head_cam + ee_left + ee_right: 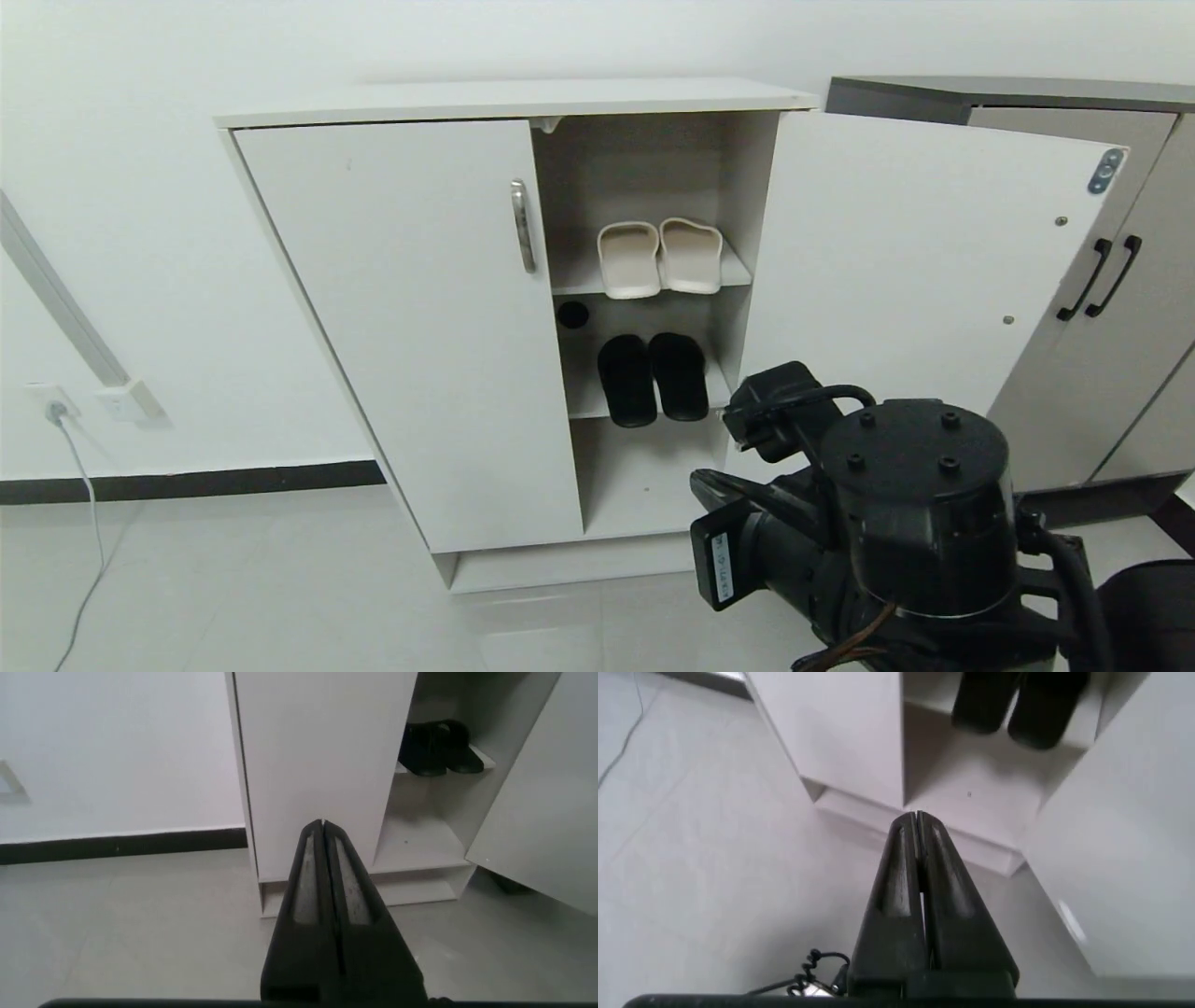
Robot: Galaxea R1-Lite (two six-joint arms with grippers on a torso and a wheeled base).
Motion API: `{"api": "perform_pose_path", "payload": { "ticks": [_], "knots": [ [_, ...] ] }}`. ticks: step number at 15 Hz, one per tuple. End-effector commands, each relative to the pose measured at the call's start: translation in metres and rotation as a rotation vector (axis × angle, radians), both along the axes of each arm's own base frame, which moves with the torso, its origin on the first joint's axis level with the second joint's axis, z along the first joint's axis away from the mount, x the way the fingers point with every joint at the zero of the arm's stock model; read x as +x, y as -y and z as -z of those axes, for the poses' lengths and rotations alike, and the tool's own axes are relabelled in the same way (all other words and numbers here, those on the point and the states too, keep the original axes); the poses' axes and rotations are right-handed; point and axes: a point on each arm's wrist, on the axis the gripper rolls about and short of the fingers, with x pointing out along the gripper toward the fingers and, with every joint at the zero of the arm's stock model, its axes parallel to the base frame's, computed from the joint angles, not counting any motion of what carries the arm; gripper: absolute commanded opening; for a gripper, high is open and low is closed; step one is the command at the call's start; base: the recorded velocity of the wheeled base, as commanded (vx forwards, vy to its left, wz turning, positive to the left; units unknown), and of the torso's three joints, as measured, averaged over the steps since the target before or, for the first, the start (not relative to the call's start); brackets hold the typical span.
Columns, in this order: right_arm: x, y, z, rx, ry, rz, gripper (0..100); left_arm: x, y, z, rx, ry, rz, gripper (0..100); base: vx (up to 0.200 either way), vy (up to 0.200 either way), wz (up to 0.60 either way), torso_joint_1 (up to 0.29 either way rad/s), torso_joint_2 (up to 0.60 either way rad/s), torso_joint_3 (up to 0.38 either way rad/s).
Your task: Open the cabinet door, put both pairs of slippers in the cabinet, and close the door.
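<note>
While the right door (915, 271) of the white cabinet (504, 98) stands swung wide open, the left door (401, 327) with its metal handle (523, 226) is shut. Both pairs of slippers are inside: the beige slippers (659, 258) lie side by side on the upper shelf, and the black slippers (652, 377) lie on the shelf below, heels outward. A round hole (572, 315) shows in the back panel between the two shelves.

The open door covers part of a grey cabinet (1139, 308) with black handles (1100, 277) just beside it. The right arm (896, 523) sits low in front of the open door's lower corner.

The right gripper (917, 819) hangs above the tiled floor before the bottom compartment, fingers pressed together and empty. The left gripper (323, 831), also pressed together and empty, points at the base of the shut door.

On the wall to the left are an outlet (51, 401), a trailing cable (89, 523) and a black baseboard (187, 483).
</note>
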Motion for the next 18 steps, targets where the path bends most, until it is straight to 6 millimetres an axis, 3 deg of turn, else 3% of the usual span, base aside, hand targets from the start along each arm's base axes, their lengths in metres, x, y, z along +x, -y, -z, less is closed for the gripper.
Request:
{"api": "perform_pose_path", "payload": {
  "ticks": [1, 15, 18],
  "knots": [
    [0.0005, 0.0, 0.0043, -0.014, -0.008, 0.001, 0, 0.0, 0.0, 0.0, 0.0, 0.0, -0.001, 0, 0.0, 0.0, 0.0, 0.0, 0.0, 0.0],
    [0.0006, -0.0002, 0.0081, -0.035, -0.008, -0.003, 0, 0.0, 0.0, 0.0, 0.0, 0.0, -0.001, 0, 0.0, 0.0, 0.0, 0.0, 0.0, 0.0],
    [0.0005, 0.0, 0.0095, -0.043, -0.01, -0.004, 0, 0.0, 0.0, 0.0, -0.001, 0.0, -0.001, 0, 0.0, 0.0, 0.0, 0.002, -0.15, -0.204]
  ]
}}
